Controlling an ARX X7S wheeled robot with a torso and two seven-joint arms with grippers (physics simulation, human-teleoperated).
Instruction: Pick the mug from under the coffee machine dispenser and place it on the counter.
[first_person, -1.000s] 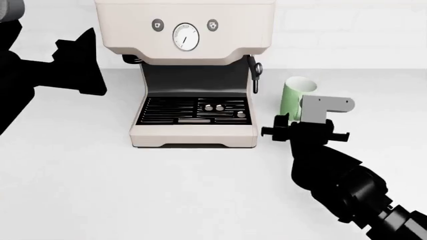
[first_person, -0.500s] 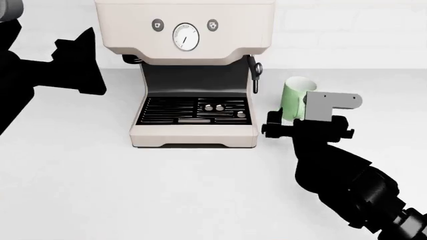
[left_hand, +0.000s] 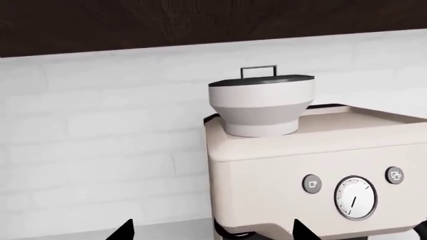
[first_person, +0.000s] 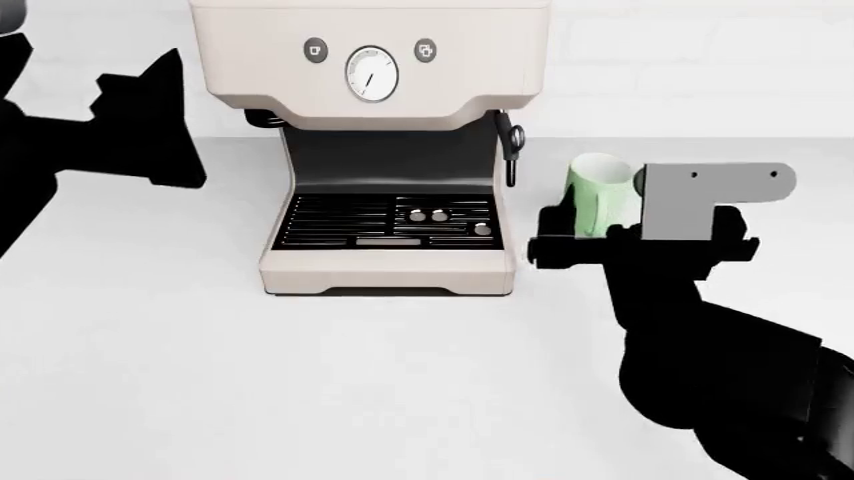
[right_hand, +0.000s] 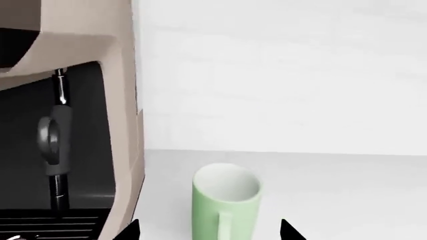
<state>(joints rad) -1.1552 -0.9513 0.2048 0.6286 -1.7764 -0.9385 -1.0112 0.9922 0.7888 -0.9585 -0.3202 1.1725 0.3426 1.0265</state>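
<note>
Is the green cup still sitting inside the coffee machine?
No, the mug stands upright on the white counter beside the coffee machine, whose black drip grate holds no cup.

Overhead head view, two close wrist views

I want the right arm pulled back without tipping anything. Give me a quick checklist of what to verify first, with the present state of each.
1. Mug stands upright on the counter: ok.
2. Mug is out from under the coffee machine, at its steam wand side: ok.
3. Right gripper is open, fingertips either side of the mug: ok.
4. Fingertips clear of the mug wall: cannot tell.
5. Left gripper is away from the mug: ok.
</note>
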